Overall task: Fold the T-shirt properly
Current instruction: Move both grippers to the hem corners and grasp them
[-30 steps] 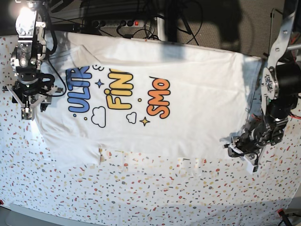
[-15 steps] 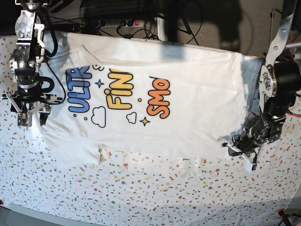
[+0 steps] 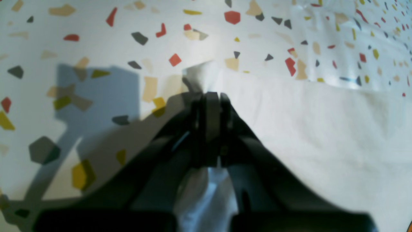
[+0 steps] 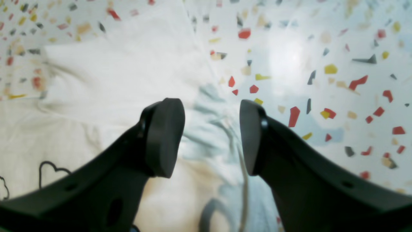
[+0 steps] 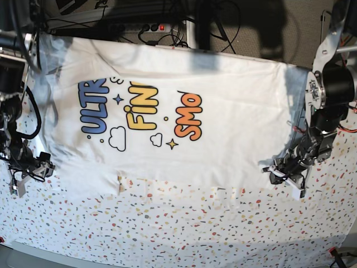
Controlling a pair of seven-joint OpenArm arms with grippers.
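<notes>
The T-shirt lay spread flat and print-up on the speckled table cover, partly folded along its upper edge. The lettering ran sideways in the base view: "ULTR" in blue, "FIN" in yellow and "SMO" in orange were legible — the rest of each word was hidden at the fold. Small outlined clouds and stars sat among the words.

The left gripper was at the shirt's lower corner on the base view's right, its jaws closed on a pinch of the white fabric; the left wrist view showed cloth bunched between the tips. The right gripper was moving in the air at the shirt's opposite end — jaws wide apart, nothing between them, above creased cloth near a cloud outline.
</notes>
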